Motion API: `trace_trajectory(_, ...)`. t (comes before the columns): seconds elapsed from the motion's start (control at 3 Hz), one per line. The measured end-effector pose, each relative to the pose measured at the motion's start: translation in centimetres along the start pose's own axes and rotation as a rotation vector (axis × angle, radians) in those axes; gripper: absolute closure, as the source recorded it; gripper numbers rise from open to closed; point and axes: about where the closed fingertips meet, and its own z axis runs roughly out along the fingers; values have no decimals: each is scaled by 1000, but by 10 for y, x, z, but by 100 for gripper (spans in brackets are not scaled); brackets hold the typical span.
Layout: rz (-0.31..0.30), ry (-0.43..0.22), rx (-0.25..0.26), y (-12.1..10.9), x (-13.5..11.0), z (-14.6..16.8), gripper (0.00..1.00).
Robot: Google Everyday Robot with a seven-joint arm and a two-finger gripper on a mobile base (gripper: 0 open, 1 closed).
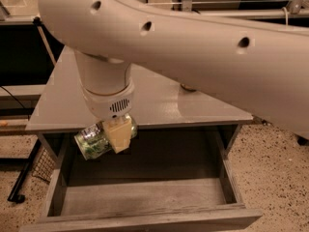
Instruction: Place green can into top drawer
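Two-finger claw was found clamped on the green can, a small shiny aluminium drink can with a green and white label. The can was held on its side, slightly tilted. One beige finger pad was laid across the can's near face. The can was held in the air just in front of and a little above the front edge of the flat grey bench, toward its left side. It was over the rear left part of the top drawer, a wide shallow grey weathered-wood drawer that was pulled open. The can was not yet set down inside.

Step judged: lowering into the drawer.
- The grip is best kept firm.
- The can is best brought a little forward and toward the middle, so the bench edge and the left drawer wall are cleared.
- Release is best made only close above the flat bottom, since a can dropped on its side would likely roll.

Hidden or unclear:
- The second finger was covered by the can.
- The can's right end was covered by the pad and the white wrist housing.
- The drawer's back was lost in shadow under the bench.
- Much of the bench top was blocked by the thick white arm.
- A dark rounded thing at the arm's lower edge could not be identified.
- The drawer front was cut off at the bottom of the view.
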Motion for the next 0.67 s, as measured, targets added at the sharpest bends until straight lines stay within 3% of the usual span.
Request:
trace_trajectory(0.33, -74, -52, -59, 6, -17, 27, 100)
trace_trajectory(0.67, -81, -41, -55, 5, -17, 32, 100)
